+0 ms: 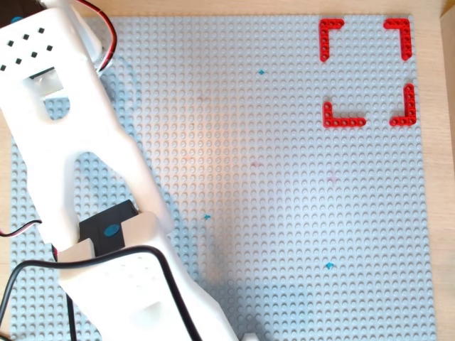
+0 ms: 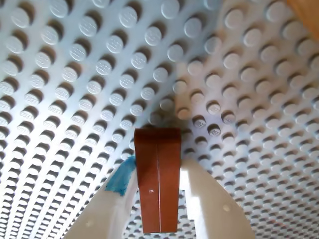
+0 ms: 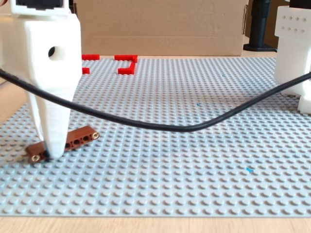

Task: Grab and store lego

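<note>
Lego point(image 2: 158, 184), a reddish-brown beam, is held above the grey studded baseplate point(image 3: 194, 160), clamped between the end effector's point(image 2: 159, 199) white fingers point(image 2: 212, 204).

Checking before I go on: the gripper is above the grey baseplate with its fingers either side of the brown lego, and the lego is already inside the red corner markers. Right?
Not quite. The gripper does straddle the lego above the baseplate, but the fixed view shows the lego far from the red corner markers, whose square is empty in the overhead view.

Lego point(image 3: 63, 143) above baseplate point(image 3: 194, 160), between gripper point(image 2: 158, 199) fingers
</note>
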`<state>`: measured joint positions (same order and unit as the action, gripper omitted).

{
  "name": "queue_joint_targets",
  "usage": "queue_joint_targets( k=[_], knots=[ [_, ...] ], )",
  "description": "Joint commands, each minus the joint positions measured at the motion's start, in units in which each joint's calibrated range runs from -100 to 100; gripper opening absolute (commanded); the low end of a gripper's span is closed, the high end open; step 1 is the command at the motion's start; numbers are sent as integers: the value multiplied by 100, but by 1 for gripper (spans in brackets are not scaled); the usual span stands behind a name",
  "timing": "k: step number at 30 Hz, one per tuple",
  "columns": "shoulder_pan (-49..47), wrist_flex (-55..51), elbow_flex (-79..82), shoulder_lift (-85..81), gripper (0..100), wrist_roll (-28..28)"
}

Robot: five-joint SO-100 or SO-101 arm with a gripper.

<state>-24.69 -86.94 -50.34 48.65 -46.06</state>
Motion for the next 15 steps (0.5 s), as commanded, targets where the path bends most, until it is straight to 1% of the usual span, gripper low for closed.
queue_joint_targets(
  k=[1,3,8,12,15],
  knots=[
    [170,-809,-1155,-132,2,-163],
    [244,-1271,-1754,-132,2,-252],
    [259,-1297,-2480,-141,2,-325],
    [288,-1306,-2434,-369,2,-487],
    [503,-1306,-1944,-767,2,-576]
  ],
)
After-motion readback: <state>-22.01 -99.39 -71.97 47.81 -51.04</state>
